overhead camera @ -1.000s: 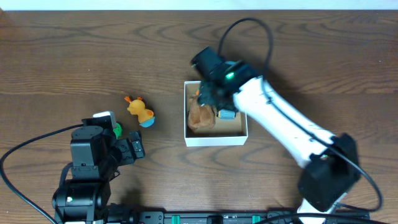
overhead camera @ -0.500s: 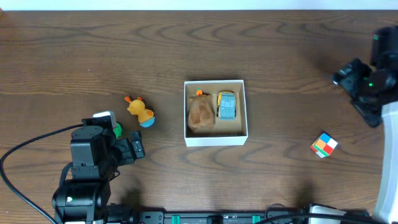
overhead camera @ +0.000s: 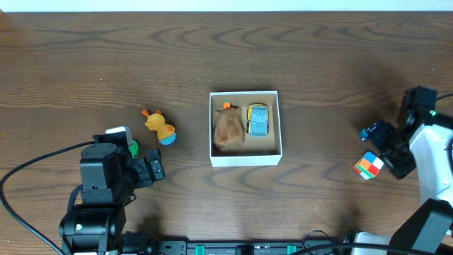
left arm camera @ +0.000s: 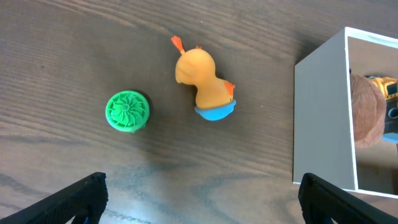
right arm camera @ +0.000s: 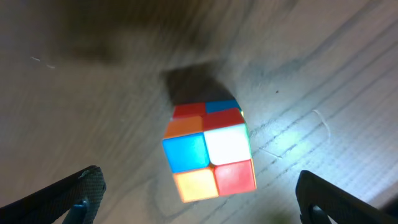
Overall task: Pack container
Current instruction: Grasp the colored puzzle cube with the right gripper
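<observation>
The container [overhead camera: 245, 159], a small white-walled box with a brown inside, stands mid-table; its white wall also shows in the left wrist view [left arm camera: 323, 118]. A brown plush [overhead camera: 228, 130] and a blue toy car [overhead camera: 258, 120] lie inside it. A multicoloured cube [overhead camera: 367, 166] lies at the right, in the middle of the right wrist view [right arm camera: 210, 151]. My right gripper [overhead camera: 382, 149] is open just above it, fingers apart on both sides [right arm camera: 199, 199]. An orange duck toy [overhead camera: 160, 126] and a green round toy [overhead camera: 134, 148] lie at the left. My left gripper [overhead camera: 150, 170] is open and empty near them.
The wooden table [overhead camera: 318, 64] runs under everything. In the left wrist view the duck [left arm camera: 204, 86] and the green toy [left arm camera: 127, 111] lie ahead of the open fingers [left arm camera: 199, 199].
My right arm has left the container, swung out to the far right and come down over the cube. The plush and the car stay in the box. The left arm has not moved.
</observation>
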Robot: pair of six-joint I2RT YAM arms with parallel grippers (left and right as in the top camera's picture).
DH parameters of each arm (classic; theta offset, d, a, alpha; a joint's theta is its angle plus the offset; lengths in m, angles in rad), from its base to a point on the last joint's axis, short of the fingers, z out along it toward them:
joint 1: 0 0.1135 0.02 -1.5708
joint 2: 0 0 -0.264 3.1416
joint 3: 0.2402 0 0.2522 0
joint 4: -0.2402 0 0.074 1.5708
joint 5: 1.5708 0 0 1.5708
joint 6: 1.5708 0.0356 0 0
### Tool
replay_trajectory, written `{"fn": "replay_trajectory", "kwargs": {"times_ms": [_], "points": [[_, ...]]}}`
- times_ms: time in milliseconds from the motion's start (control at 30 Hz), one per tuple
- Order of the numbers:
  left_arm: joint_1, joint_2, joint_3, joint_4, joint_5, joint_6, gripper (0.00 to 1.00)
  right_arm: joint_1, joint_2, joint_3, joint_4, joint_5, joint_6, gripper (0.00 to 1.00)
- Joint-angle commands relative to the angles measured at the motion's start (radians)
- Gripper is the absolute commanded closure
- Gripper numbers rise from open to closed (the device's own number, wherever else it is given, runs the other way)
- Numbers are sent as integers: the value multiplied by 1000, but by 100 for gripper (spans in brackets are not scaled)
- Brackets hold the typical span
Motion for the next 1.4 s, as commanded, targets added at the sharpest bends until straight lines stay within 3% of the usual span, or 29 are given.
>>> {"fn": "replay_trajectory", "kwargs": {"times_ms": [0,533,767,1133,1267,1367], "points": [[2,4,21,-2,13,-4,2,-6,-4,-71,47,-11,-29,1],[2,4,21,-2,13,-4,2,-6,-4,-203,259,8,-68,2],[2,4,21,-2,13,-4,2,-6,-4,-203,247,8,-68,28],[3,4,21,-2,13,-4,2,-6,-4,-203,242,7,-68,34],[2,4,21,-2,14,-4,2,-6,-4,-203,240,8,-68,42],[3,4,21,-2,13,-4,2,-6,-4,-203,240,8,-68,53]]}}
